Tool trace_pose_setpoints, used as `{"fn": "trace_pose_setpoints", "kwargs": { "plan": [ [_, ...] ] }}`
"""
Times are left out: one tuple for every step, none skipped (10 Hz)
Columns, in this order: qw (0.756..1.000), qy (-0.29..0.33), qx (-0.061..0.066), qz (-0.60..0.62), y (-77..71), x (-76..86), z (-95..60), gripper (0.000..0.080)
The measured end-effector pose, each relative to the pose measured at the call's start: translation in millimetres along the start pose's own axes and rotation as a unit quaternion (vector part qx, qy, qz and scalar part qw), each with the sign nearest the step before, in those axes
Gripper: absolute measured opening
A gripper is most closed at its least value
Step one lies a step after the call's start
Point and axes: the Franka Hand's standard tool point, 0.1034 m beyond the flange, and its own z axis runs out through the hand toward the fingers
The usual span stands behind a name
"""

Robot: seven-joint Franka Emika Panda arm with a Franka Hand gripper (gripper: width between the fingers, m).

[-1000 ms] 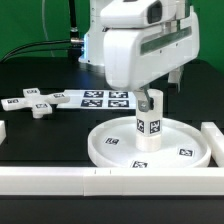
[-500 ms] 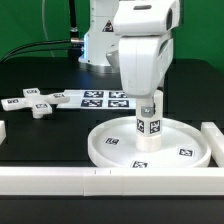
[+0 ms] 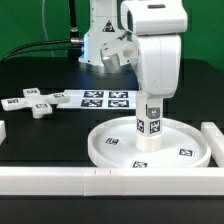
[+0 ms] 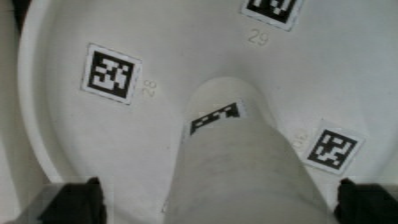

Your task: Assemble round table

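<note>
A black tabletop (image 3: 50, 135) fills most of the scene under bright, even light. The marker board (image 3: 105, 97) lies flat on it. Behind the marker board stands a green backdrop (image 3: 25, 22), with dark cables (image 3: 38, 46) trailing down to the table at the exterior view's left. Well in front of the marker board, a long white bar (image 3: 60, 180) runs along the table's near edge; another white bar (image 3: 213, 135) lies at the exterior view's right.

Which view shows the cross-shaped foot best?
The exterior view: the cross-shaped foot lies in full sight at that view's left. The wrist view shows none of it, only the disc and leg.
</note>
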Motion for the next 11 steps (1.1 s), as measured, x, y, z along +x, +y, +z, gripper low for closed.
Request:
{"fn": "trace_pose_setpoints", "kwargs": {
  "plan": [
    [1.0, -0.005, 0.0, -0.029, 0.0, 0.4, 0.0, 0.0649],
    [0.999, -0.007, 0.001, -0.038, -0.1, -0.3, 0.2, 0.0649],
    [0.999, -0.007, 0.002, -0.035, -0.7, -2.4, 1.1, 0.0538],
    [0.999, -0.007, 0.003, -0.033, -1.3, -2.7, 1.6, 0.0408],
    [0.999, -0.007, 0.003, -0.032, -1.6, -3.0, 1.8, 0.0408],
    [1.0, -0.007, 0.004, -0.026, -1.7, -3.2, 1.9, 0.0409],
    [1.0, -0.007, 0.004, -0.013, -1.9, -3.4, 2.0, 0.0409],
    [1.0, -0.007, 0.004, -0.013, -1.9, -3.7, 2.0, 0.0409],
    [1.0, -0.007, 0.004, -0.011, -2.0, -3.7, 2.0, 0.0409],
    [0.999, -0.007, 0.005, 0.031, -2.4, -3.4, 2.2, 0.0409],
    [0.993, -0.007, 0.006, 0.114, -3.2, -2.9, 2.4, 0.0409]
  ]
}}
